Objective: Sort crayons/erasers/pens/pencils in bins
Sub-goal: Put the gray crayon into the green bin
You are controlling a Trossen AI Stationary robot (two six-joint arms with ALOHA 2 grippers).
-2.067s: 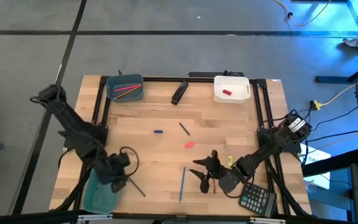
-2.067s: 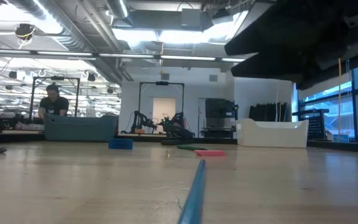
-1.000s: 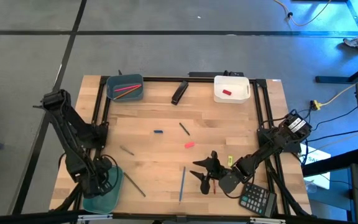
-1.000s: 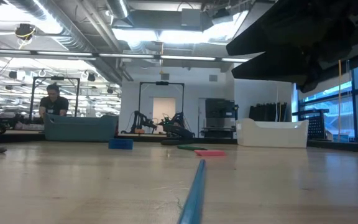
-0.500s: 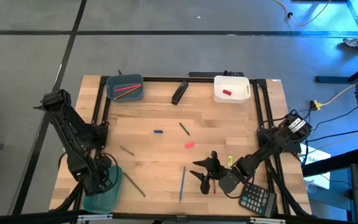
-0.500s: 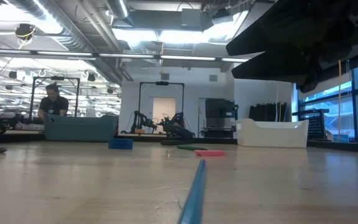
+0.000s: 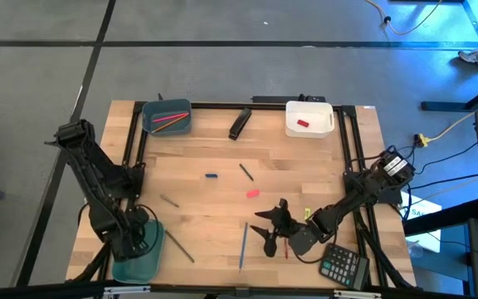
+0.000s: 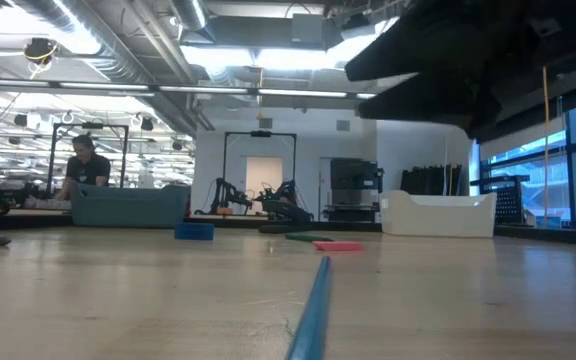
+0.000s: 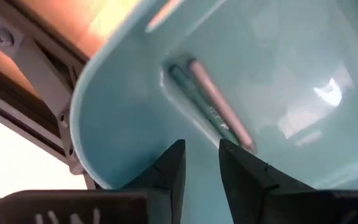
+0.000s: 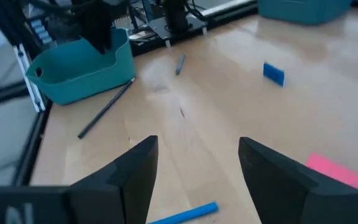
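My left gripper (image 7: 136,241) hangs over the oblong teal bin (image 7: 133,264) at the table's near left corner, its fingers a little apart (image 9: 201,165). A grey pen (image 9: 211,111) lies in that bin. My right gripper (image 7: 266,231) is partly open (image 10: 197,177) and holds nothing, just right of the blue pencil (image 7: 243,245), which lies flat on the table. A thin dark red pen (image 7: 286,247) lies beside it. The pink eraser (image 7: 253,193) lies farther in. A pink-red and an orange-brown pencil rest in the blue-grey bin (image 7: 167,116), and a red eraser (image 7: 303,124) sits in the white bin (image 7: 309,118).
Loose on the table: a dark pen (image 7: 179,247) by the teal bin, a short grey stick (image 7: 169,200), another dark pen (image 7: 246,171), a small blue block (image 7: 212,176) and a yellow-green bit (image 7: 308,214). A black stapler-like object (image 7: 239,123) lies at the far edge, a calculator (image 7: 343,266) near right.
Two seconds ago my left gripper stood beside the teal bin. It swung toward the table's left edge over the bin and is still moving. My right gripper has shifted slightly toward the table's left, still open.
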